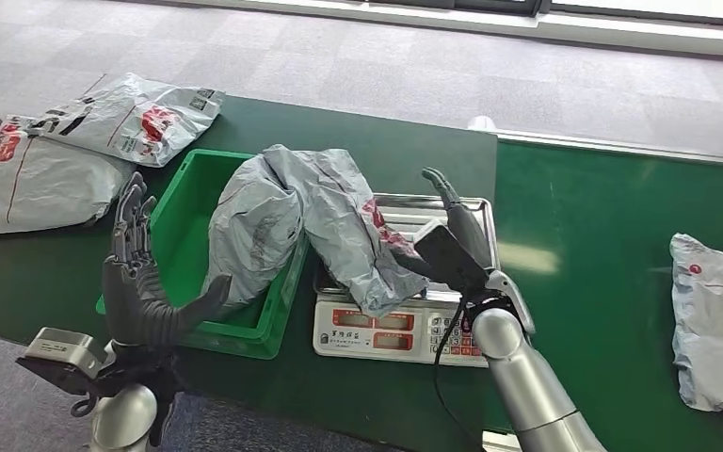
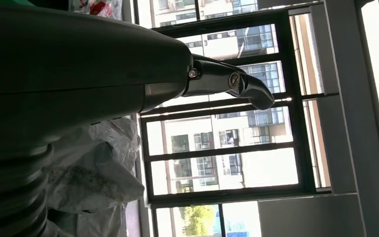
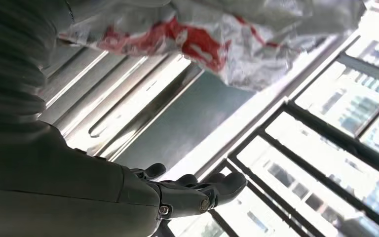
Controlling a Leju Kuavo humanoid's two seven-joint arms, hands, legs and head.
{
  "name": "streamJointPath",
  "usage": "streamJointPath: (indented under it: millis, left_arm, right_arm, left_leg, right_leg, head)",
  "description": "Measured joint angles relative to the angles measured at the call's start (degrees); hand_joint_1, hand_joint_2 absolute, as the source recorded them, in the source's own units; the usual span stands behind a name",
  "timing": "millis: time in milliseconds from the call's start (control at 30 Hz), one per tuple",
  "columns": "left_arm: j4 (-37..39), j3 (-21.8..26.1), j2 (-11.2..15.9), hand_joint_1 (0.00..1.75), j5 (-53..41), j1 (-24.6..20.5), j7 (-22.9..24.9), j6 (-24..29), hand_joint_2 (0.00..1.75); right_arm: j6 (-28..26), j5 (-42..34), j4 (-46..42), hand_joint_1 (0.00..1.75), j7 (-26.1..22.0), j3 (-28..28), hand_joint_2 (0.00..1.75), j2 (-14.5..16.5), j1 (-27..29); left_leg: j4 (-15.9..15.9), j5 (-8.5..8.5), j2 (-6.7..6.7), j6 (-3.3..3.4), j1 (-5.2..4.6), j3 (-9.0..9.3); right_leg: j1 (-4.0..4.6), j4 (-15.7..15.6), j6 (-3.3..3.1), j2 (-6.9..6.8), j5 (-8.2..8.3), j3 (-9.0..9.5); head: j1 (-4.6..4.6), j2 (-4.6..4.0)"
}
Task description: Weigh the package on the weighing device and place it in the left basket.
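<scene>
Red printing showing on the grey package (image 1: 339,226), too blurred for reading, scale (image 1: 391,330) displays and keypad markings illegible

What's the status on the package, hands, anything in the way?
Left hand open beside the green basket. Right hand open over the scale. Grey package draped half in basket, half on scale. No visible obstruction.

Grey carpet tiles (image 1: 358,56) are laid beyond a long green table (image 1: 584,217). Dark-framed windows (image 2: 227,163) are lit by bright daylight, with apartment buildings (image 2: 212,143) seen through the glass.
</scene>
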Motion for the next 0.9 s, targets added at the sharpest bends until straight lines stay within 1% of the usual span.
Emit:
streamJointPath:
  millis: [133, 233, 300, 400, 500, 600, 700, 767, 833, 867, 900]
  left_arm:
    - [-0.9, -1.4, 0.6, 0.00, -1.8, -2.1, 1.3, 0.8, 1.75]
    - [-0.9, -3.1, 1.0, 0.00, -6.4, -4.6, 4.0, 3.0, 1.75]
    - [-0.4, -4.5, 1.2, 0.00, -10.1, -7.3, 8.2, 3.3, 1.75]
    - [2.3, -6.7, 1.6, 0.00, -14.5, -12.3, 16.6, 0.3, 1.75]
    - [8.6, -9.5, 1.5, 0.00, -17.5, -17.8, 22.1, -4.1, 1.75]
    - [17.4, -12.8, 0.0, 0.00, -19.7, -23.2, 24.6, -5.9, 1.75]
    - [27.3, -15.8, -2.7, 0.00, -20.5, -28.4, 26.4, -8.7, 1.75]
    - [34.1, -17.9, -4.9, 0.00, -20.4, -31.5, 27.2, -11.5, 1.75]
    - [40.2, -19.7, -7.1, 0.00, -20.3, -33.6, 27.4, -12.9, 1.75]
    - [42.8, -20.5, -8.0, 0.09, -20.0, -34.5, 27.5, -13.4, 1.75]
    - [45.4, -21.2, -8.8, 0.52, -19.6, -35.3, 27.8, -14.1, 1.75]
  right_arm:
    - [-2.8, -2.0, -4.9, 0.00, -2.0, -3.4, 1.75, -0.7, 4.6]
    - [-7.1, -6.7, -8.4, 0.00, -5.7, -6.0, 1.75, -0.8, 8.5]
    - [-10.1, -10.6, -11.2, 0.00, -9.1, -8.4, 1.75, -0.8, 12.1]
    - [-14.2, -16.7, -15.0, 0.00, -14.7, -12.1, 1.75, -0.4, 17.4]
    - [-19.9, -22.0, -18.7, 0.00, -20.7, -15.4, 1.75, 1.2, 20.4]
    - [-24.4, -24.0, -21.9, 0.00, -23.8, -17.2, 1.75, 2.7, 21.5]
    - [-27.5, -25.1, -24.3, 0.00, -25.7, -18.1, 1.75, 3.5, 21.4]
    - [-28.4, -25.3, -25.3, 0.00, -25.9, -18.4, 1.75, 3.8, 20.7]
    - [-28.5, -25.1, -25.6, 0.00, -25.4, -18.5, 1.75, 3.9, 19.9]
    - [-28.5, -25.1, -25.7, 0.00, -25.2, -18.5, 1.75, 4.0, 19.6]
    - [-28.5, -25.0, -25.7, 0.00, -24.9, -18.5, 1.75, 4.0, 19.4]
  left_leg:
    - [0.0, -0.02, 0.13, -0.03, 0.00, 0.02]
    - [0.0, -0.02, 0.05, -0.02, -0.01, 0.01]
    - [0.0, -0.02, -0.18, -0.01, 0.00, -0.02]
    - [0.0, -0.02, -0.27, 0.00, -0.02, -0.06]
    - [0.0, -0.02, -0.16, -0.01, -0.06, -0.04]
    - [0.0, 0.00, -0.06, 0.01, -0.08, -0.02]
    - [0.0, 0.03, -0.04, 0.05, -0.10, -0.02]
    - [0.0, 0.05, -0.02, 0.09, -0.14, -0.03]
    - [0.0, 0.05, 0.03, 0.10, -0.17, -0.03]
    - [0.0, 0.05, 0.05, 0.10, -0.17, -0.02]
    - [0.0, 0.04, 0.07, 0.11, -0.18, -0.03]
  right_leg:
    - [-0.01, 0.0, 0.00, 0.15, 0.01, -0.04]
    - [-0.01, 0.0, 0.01, 0.06, -0.01, -0.04]
    - [0.00, 0.0, 0.04, -0.15, -0.05, 0.03]
    - [-0.03, 0.0, 0.04, -0.23, -0.07, 0.05]
    - [-0.06, 0.0, 0.05, -0.11, -0.04, -0.01]
    - [-0.08, 0.0, 0.07, -0.02, 0.03, -0.03]
    - [-0.10, 0.0, 0.08, 0.00, 0.06, -0.02]
    - [-0.14, 0.0, 0.11, 0.01, 0.09, -0.01]
    - [-0.17, 0.0, 0.14, 0.07, 0.10, -0.02]
    - [-0.18, 0.0, 0.14, 0.10, 0.10, -0.03]
    - [-0.18, 0.0, 0.14, 0.11, 0.10, -0.04]
  head:
    - [0.01, 0.00]
    - [0.00, 0.00]
    - [0.01, 0.00]
    - [0.01, 0.00]
    - [0.01, 0.00]
    - [0.01, 0.00]
    - [0.01, 0.00]
    - [0.01, 0.00]
    - [0.01, 0.00]
    - [0.01, 0.00]
    - [0.01, 0.00]
